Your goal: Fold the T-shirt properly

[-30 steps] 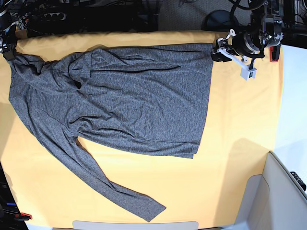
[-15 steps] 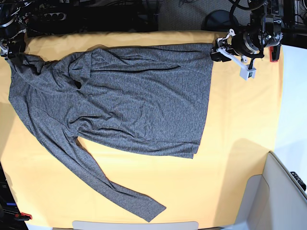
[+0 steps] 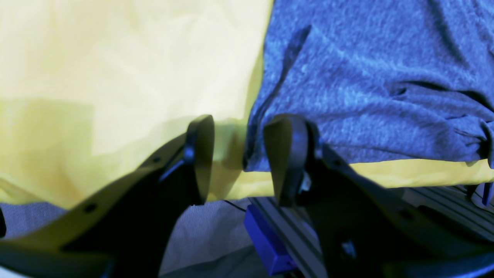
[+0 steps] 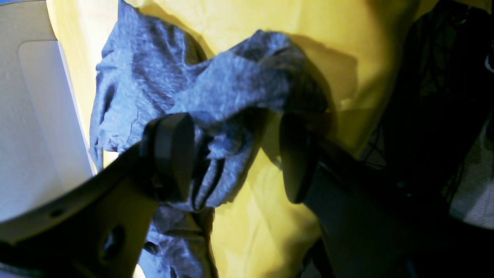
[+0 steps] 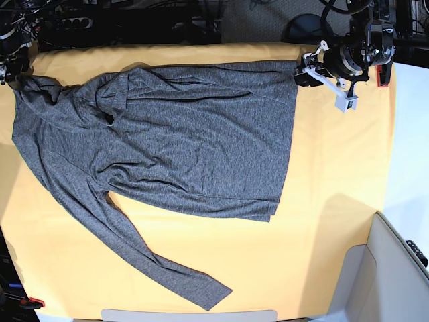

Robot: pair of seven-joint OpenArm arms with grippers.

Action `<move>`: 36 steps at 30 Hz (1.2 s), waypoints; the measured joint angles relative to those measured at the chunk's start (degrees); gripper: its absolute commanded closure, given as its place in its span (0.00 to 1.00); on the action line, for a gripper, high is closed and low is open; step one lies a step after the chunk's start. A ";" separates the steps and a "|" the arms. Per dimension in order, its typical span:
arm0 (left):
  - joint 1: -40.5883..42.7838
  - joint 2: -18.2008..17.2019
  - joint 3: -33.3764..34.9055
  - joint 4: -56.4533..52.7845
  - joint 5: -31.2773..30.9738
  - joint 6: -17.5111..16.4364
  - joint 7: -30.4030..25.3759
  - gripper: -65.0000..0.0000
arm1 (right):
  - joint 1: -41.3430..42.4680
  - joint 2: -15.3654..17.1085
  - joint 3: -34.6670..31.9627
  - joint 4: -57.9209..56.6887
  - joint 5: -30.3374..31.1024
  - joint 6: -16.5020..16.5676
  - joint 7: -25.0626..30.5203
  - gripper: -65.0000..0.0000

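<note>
The charcoal-grey T-shirt [image 5: 194,141] lies spread on the yellow cloth [image 5: 335,168], with one long sleeve [image 5: 154,261] running toward the near edge. My left gripper [image 5: 299,74] sits at the shirt's far right hem corner. In the left wrist view the left gripper [image 3: 239,154] is open, and the hem corner [image 3: 254,154] lies between its fingers without being pinched. My right gripper [image 5: 11,70] is at the far left, over the other sleeve end. In the right wrist view the right gripper [image 4: 235,154] is open. Bunched grey fabric [image 4: 216,154] sits between its fingers, against one finger [image 4: 173,150].
A pale grey panel [image 5: 395,268] rises at the near right corner. A white strip [image 5: 188,315] runs along the near edge. A red part [image 5: 382,74] sits beside the left arm, and a small red clamp [image 5: 33,302] at the near left. Dark cables [image 5: 134,20] lie beyond the far edge.
My right gripper has come down slightly at the sleeve end. The left arm and the shirt body have not moved.
</note>
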 measured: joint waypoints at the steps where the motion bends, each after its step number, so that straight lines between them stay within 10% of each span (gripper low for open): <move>1: 0.00 0.00 0.00 0.00 0.00 0.00 0.00 0.61 | -0.02 -0.04 0.00 0.00 0.00 0.00 0.00 0.46; 11: -0.33 0.48 0.17 -3.93 -1.09 -0.33 -0.50 0.61 | 2.25 1.31 -0.48 -0.02 -5.16 -0.35 -0.22 0.71; 36: -2.69 0.92 6.56 -4.02 0.66 -0.17 -1.95 0.60 | 2.64 1.14 -0.48 -0.11 -5.60 -0.20 -0.22 0.72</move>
